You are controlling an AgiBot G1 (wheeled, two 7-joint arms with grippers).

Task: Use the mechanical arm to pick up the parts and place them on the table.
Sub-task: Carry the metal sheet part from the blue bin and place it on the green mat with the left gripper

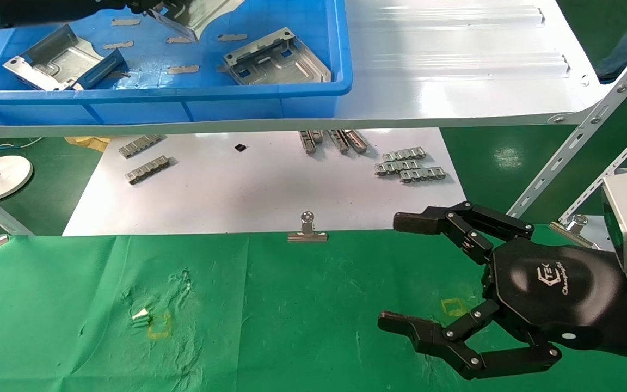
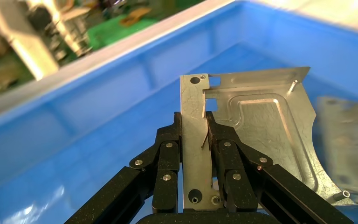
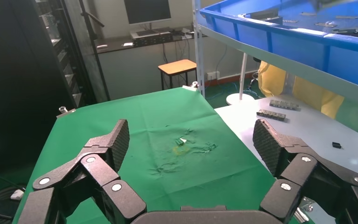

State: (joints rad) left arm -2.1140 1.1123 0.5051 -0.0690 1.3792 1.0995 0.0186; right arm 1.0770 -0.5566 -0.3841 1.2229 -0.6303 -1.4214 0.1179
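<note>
My left gripper (image 2: 195, 122) is shut on the upright flange of a silvery stamped part (image 2: 261, 121), holding it over the blue bin (image 2: 98, 107). In the head view this gripper (image 1: 153, 7) and its part (image 1: 196, 16) are at the top edge, above the bin (image 1: 270, 98). Two more parts lie in the bin, one on the left (image 1: 55, 60) and one on the right (image 1: 275, 57). My right gripper (image 1: 395, 272), the black TEK hand, is open and empty above the green table (image 1: 270, 316) at the right. The right wrist view shows its fingers (image 3: 116, 140) spread over the cloth (image 3: 168, 130).
The bin stands on a glossy white shelf (image 1: 455, 71) with slotted metal struts (image 1: 580, 136) at the right. Below lies a white sheet (image 1: 259, 190) with grey toothed link strips (image 1: 409, 166). Binder clips (image 1: 307, 231) pinch the cloth's far edge. Small yellow marks (image 1: 158, 326) dot the cloth.
</note>
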